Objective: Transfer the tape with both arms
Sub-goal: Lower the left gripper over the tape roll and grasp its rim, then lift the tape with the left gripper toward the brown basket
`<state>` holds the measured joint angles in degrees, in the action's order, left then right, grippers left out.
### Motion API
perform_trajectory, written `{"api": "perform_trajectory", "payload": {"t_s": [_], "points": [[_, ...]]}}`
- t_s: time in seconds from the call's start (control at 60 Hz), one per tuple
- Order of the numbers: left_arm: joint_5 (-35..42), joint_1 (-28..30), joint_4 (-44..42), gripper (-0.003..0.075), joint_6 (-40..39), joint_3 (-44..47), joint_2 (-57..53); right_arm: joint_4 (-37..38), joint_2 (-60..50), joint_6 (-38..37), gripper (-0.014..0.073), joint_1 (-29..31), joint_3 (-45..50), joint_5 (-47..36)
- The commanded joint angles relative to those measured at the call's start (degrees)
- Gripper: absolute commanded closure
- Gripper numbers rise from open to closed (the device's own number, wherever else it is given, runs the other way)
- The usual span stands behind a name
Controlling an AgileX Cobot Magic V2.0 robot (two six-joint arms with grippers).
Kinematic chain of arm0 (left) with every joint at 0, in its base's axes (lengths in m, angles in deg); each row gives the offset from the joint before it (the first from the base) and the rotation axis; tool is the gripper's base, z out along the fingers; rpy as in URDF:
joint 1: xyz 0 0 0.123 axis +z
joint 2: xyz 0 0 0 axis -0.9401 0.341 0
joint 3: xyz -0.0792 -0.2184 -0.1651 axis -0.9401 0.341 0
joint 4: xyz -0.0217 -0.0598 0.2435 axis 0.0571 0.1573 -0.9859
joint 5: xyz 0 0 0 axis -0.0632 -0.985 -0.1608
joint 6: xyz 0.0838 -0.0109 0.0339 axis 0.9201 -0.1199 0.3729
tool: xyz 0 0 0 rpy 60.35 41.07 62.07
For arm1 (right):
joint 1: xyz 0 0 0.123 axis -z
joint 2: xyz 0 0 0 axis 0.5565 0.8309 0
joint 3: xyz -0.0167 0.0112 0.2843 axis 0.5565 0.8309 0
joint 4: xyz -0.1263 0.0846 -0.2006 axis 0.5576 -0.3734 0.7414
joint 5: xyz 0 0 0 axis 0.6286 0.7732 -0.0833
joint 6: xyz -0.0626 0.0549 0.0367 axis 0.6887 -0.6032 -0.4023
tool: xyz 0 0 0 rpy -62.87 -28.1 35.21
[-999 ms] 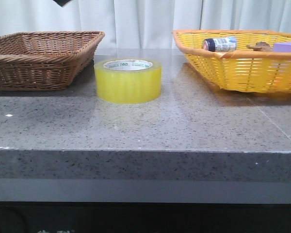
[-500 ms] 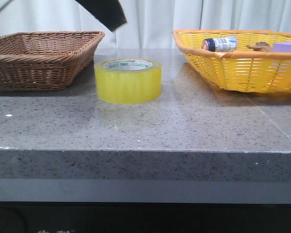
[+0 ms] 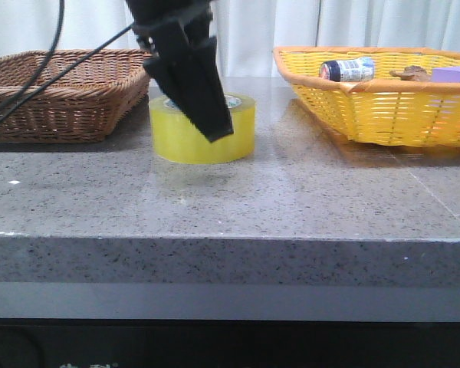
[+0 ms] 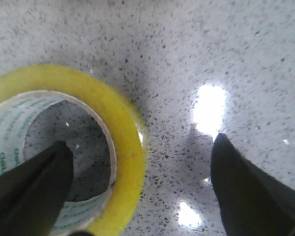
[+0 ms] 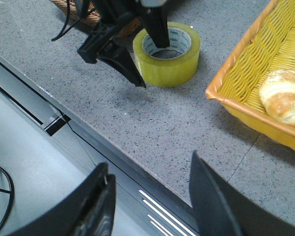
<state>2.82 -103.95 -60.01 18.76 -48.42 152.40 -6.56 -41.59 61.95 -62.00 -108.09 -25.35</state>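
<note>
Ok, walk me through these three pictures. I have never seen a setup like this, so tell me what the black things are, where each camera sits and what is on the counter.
This is a robot with two black arms, each ending in a two-fingered gripper.

The front view looks forward over a speckled grey counter. On it sit a roll of yellow tape, a brown wicker basket on the left and a yellow basket on the right, which holds a small bottle and a purple block.

The other two pictures come from cameras on the wrists. The left gripper is open, one finger over the roll's hole and the other outside its wall. Nothing is held yet. The right gripper is also open and empty, hanging near the counter's front edge, away from the tape. Its view also shows a bread roll in the yellow basket.
</note>
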Motion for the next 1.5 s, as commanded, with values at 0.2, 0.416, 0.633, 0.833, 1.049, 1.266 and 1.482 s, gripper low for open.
{"api": "perform_trajectory", "payload": {"t_s": [0.2, 0.416, 0.633, 0.833, 1.049, 1.266, 1.482], "points": [[1.99, -0.38, 0.38, 0.0155, -0.31, -1.93, 0.81, -0.40, -0.01, 0.27, 0.0213, 0.04, -1.48, -3.61], [2.01, -0.38, 0.26, 0.0244, -0.31, -1.93, 2.05, -0.40, -0.01, 0.27, 0.0213, 0.04, -1.48, -3.61], [1.94, -0.38, 0.26, 0.0493, -0.31, -1.93, 2.14, -0.40, -0.01, 0.27, 0.0213, 0.04, -1.48, -3.61], [1.66, -0.38, 0.26, 0.0554, -1.19, -3.03, 2.14, -0.40, -0.01, 0.27, 0.0213, 0.04, -1.48, -3.61], [-0.14, -0.38, 0.26, 0.0554, -5.45, -8.97, 2.14, -0.40, -0.01, 0.27, 0.0213, 0.04, -1.48, -3.61], [-3.68, -0.38, 0.26, 0.0554, -10.29, -18.11, 2.14, -0.40, -0.01, 0.27, 0.0213, 0.04, -1.48, -3.61], [-5.80, 0.10, -0.72, 0.0554, -14.75, -24.88, 2.14, -0.40, -0.01, 0.27, 0.0213, 0.04, -1.48, -3.61]]}}
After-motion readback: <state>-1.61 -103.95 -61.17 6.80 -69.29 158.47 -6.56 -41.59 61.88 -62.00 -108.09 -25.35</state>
